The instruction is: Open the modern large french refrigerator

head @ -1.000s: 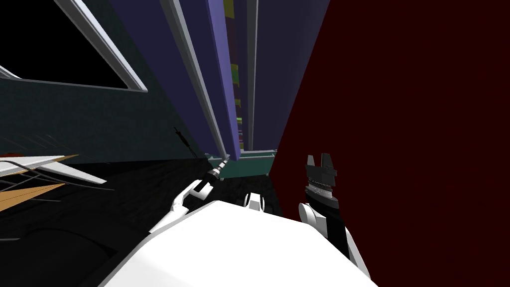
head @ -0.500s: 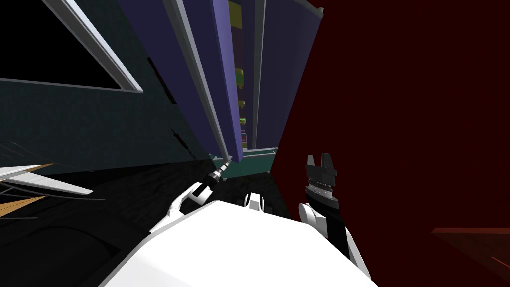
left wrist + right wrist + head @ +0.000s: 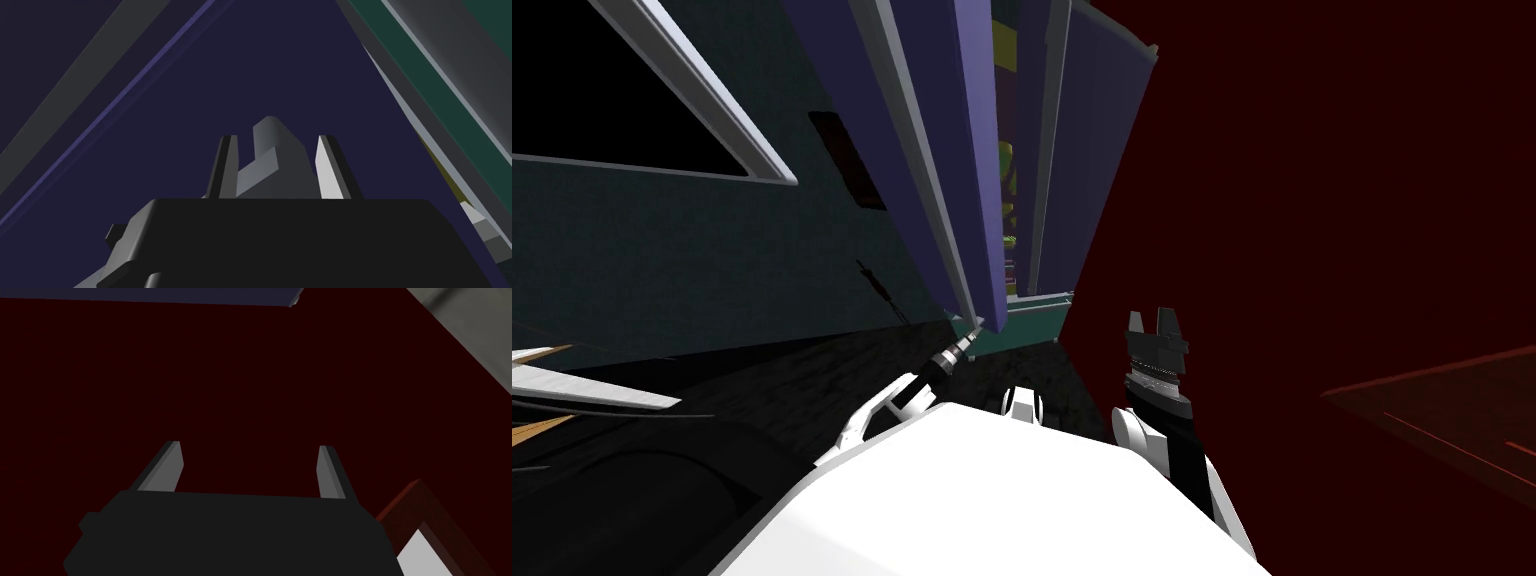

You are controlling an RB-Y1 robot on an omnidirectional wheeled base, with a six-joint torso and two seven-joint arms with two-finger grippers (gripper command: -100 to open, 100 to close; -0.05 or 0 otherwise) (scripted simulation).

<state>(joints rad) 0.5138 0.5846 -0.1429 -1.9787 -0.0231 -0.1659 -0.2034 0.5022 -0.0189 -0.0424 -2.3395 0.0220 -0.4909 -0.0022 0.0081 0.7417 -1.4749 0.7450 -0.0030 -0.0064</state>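
Observation:
The refrigerator has two tall dark blue doors. Its left door [image 3: 952, 150] carries a long light grey handle [image 3: 907, 150] and stands ajar from the right door [image 3: 1087, 160]. Coloured items show in the gap [image 3: 1007, 170] between them. My left gripper [image 3: 970, 338] reaches up to the bottom end of that handle. In the left wrist view the left gripper [image 3: 276, 140] is shut on the grey handle end [image 3: 272, 155], with the blue door face behind it. My right gripper [image 3: 1152, 318] is raised beside my chest, its fingers wide apart [image 3: 249, 446] and holding nothing.
A dark red wall [image 3: 1312, 200] rises close on the right, with a dark red frame [image 3: 1442, 400] low on it. A dark teal wall [image 3: 712, 260] with a white-framed black opening [image 3: 612, 90] lies left. A teal base [image 3: 1027, 325] sits under the doors.
The gap between the two doors has widened as the left door swung out with my left gripper on its handle. My view has turned, sliding the refrigerator slightly right.

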